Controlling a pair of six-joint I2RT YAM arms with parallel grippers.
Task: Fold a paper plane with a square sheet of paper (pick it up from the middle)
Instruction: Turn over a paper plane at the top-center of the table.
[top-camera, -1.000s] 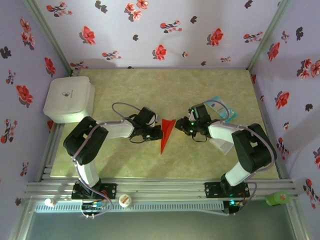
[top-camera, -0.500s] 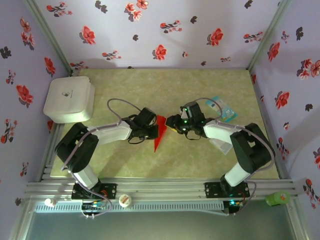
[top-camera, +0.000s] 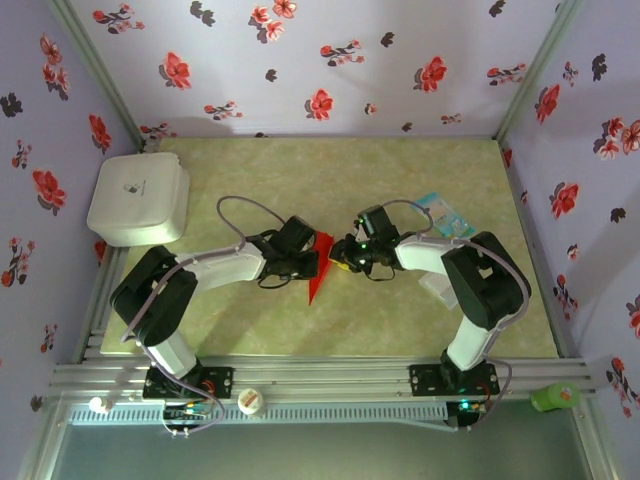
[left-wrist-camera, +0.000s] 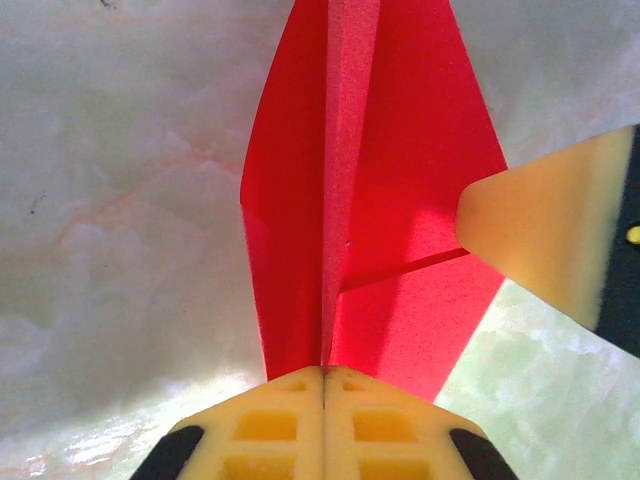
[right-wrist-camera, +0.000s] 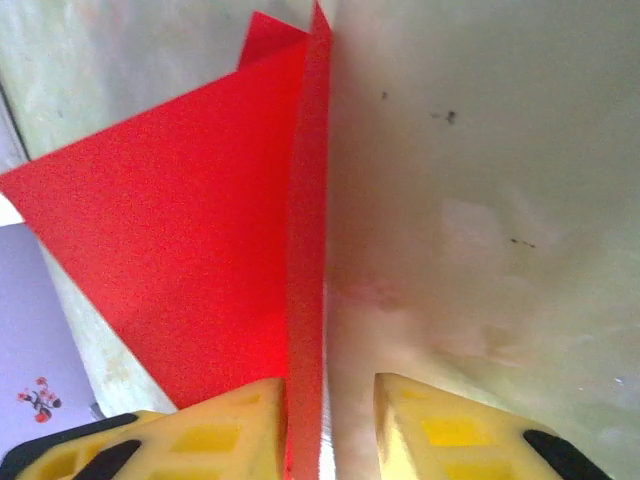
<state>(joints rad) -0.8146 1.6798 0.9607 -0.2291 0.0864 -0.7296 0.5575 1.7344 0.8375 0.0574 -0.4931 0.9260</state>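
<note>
The square sheet of paper, bright red, is folded into a narrow pointed paper plane (top-camera: 317, 272) with a raised centre crease, and it sits mid-table. My left gripper (top-camera: 310, 262) is shut on that crease (left-wrist-camera: 345, 200); its yellow pads (left-wrist-camera: 270, 415) press together on the fold's near end. My right gripper (top-camera: 341, 256) reaches in from the right, and one of its fingers (left-wrist-camera: 540, 240) overlaps the plane's wing. In the right wrist view the upright red fold (right-wrist-camera: 305, 300) lies against the left finger (right-wrist-camera: 225, 425). A gap separates it from the right finger (right-wrist-camera: 440, 425), so the right gripper (right-wrist-camera: 330, 390) is open.
A light-blue-and-white packet (top-camera: 441, 214) lies on the table behind the right arm. A white box (top-camera: 138, 198) sits at the far left edge. A white cap (top-camera: 250, 402) and a green object (top-camera: 555, 397) rest on the front rail.
My right gripper has moved left up to the red paper and its jaws have narrowed around the fold. The left gripper stays shut on the crease, and paper and gripper shifted slightly left.
</note>
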